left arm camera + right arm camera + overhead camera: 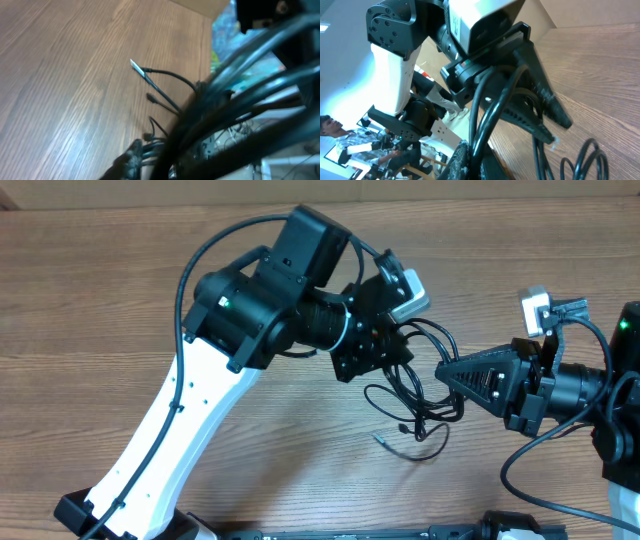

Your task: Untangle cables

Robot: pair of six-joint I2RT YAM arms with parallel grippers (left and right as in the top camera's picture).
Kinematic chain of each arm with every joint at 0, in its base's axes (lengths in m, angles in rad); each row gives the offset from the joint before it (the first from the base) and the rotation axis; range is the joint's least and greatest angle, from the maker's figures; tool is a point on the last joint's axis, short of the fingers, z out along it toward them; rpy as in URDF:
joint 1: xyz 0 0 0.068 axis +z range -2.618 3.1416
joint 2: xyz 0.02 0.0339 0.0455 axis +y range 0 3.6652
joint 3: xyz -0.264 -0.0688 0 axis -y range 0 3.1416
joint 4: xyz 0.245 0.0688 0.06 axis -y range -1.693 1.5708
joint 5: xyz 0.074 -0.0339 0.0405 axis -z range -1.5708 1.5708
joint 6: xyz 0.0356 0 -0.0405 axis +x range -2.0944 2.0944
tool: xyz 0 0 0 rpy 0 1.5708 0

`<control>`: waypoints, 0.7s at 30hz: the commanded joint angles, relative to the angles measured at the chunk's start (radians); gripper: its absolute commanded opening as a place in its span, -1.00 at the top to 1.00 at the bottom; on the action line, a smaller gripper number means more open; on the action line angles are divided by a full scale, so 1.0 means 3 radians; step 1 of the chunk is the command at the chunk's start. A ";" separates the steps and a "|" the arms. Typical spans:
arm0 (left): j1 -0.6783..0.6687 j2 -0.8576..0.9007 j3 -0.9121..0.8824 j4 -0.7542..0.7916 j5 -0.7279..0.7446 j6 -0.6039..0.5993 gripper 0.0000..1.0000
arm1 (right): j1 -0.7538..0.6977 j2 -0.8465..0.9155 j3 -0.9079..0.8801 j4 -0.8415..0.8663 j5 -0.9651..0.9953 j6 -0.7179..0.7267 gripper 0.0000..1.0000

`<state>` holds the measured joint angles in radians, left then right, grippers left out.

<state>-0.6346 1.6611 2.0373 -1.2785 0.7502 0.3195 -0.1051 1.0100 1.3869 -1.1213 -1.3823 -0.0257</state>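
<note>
The cables [418, 402] hang as a small black tangle above the table between the two arms, with a loose plug end [380, 438] trailing toward the front. My left gripper [397, 367] comes in from the left and looks shut on strands at the tangle's top. In the left wrist view its finger [131, 156] presses against bunched cables [167, 74], and a silver plug [136, 66] lies beyond. My right gripper [443, 370] points left into the tangle, shut on a cable [485, 115]. The right wrist view shows the left gripper [552, 127] close ahead.
The wooden table [120, 270] stretches bare to the left and the back. The left arm's white link [170, 430] crosses the front left. A black base rail [400, 532] runs along the front edge. A person [335, 132] sits beyond the table.
</note>
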 commanded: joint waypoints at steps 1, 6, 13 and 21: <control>-0.0034 0.0032 0.0038 0.0005 0.0126 0.0018 0.91 | -0.0005 -0.0028 0.0000 0.0017 -0.0041 0.0000 0.92; -0.0015 0.0032 0.0038 0.0083 0.0013 -0.0359 0.91 | -0.0005 -0.0028 0.0000 -0.0281 0.1036 0.0001 0.82; 0.0043 0.0032 0.0038 0.0343 -0.0730 -0.1762 0.91 | -0.0005 -0.0028 0.0000 -0.0559 0.2174 0.0078 -1.00; 0.0034 0.0032 0.0038 0.0861 0.0752 -0.1729 0.92 | -0.0005 0.0088 0.0000 -0.0443 0.2618 0.0187 -1.00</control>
<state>-0.6258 1.6722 2.0373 -1.0451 0.7452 -0.2234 -0.1047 1.0161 1.3865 -1.2762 -0.6655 0.0238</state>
